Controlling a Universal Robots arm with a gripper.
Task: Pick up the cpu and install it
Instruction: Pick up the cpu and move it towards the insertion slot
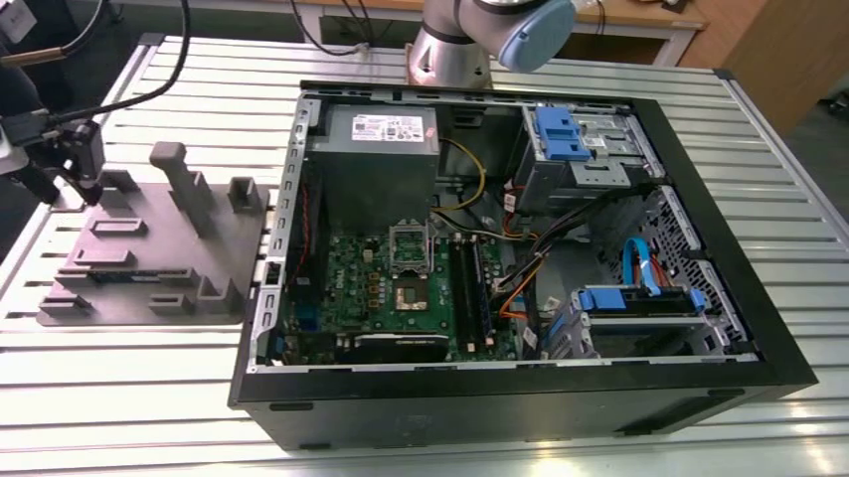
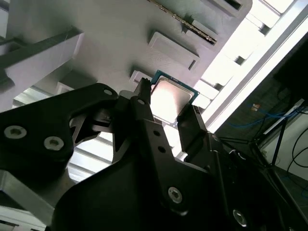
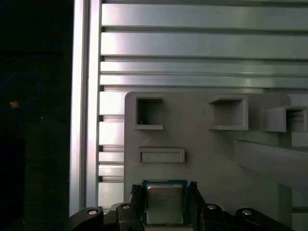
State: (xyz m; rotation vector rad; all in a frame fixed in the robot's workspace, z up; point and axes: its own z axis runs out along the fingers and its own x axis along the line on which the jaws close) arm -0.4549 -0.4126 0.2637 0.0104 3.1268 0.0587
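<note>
At the grey holder tray's [image 3: 216, 163] edge, my gripper [image 2: 167, 100] seemingly clasped the cpu [image 3: 164, 204] by two sides; silver top, teal rim.

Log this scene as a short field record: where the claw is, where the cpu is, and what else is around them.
claw: at the cpu, over the grey tray
cpu: lying flat, metal top facing up
grey tray: on the slatted table, on the exterior view's left of the computer case
computer case: side open, motherboard visible inside
task state: cpu not yet in the case
</note>
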